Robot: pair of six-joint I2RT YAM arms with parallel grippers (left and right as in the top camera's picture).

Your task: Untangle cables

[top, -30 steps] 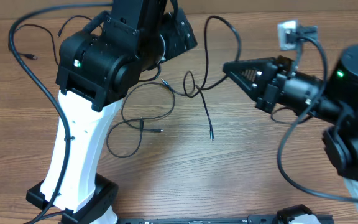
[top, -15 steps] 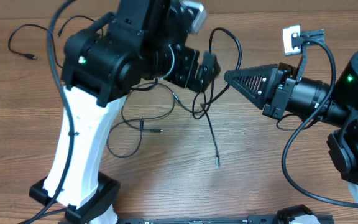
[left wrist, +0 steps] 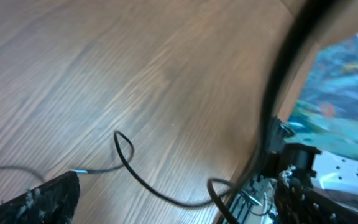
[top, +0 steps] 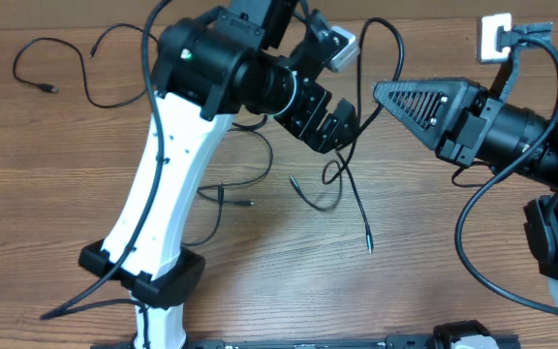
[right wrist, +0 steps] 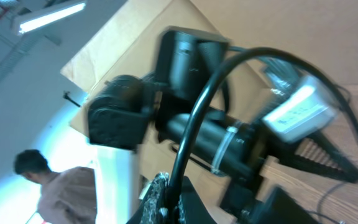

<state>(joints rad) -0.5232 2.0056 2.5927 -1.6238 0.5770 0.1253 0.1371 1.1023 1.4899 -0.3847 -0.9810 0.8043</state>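
Tangle: thin black cables with small silvery plug tips [top: 360, 218] lie just past table centre toward 1 o'clock. One tail trails to 5 o'clock, and a small loop sits under the left gripper [top: 342, 131]. A separate loose strand [top: 51, 91] lies out at 10 o'clock.

Left gripper fingers are spread wide and hold nothing, hovering over the loop. Right gripper [top: 378, 89] fingers are pressed together, apparently pinching a lifted strand [right wrist: 191, 118] that arches up toward 12 o'clock.

Risks:
- A pull to 3 o'clock could cinch the loop into a knot instead of freeing it.
- The open left fingers could snag the arch.
- The two grippers are near each other, so any crossing move risks contact.
- The trailing plug could drag.

Room: the brown wood-grain table [top: 260, 281] is bare from 5 to 7 o'clock. The far edge at 12 o'clock is close behind both arms.
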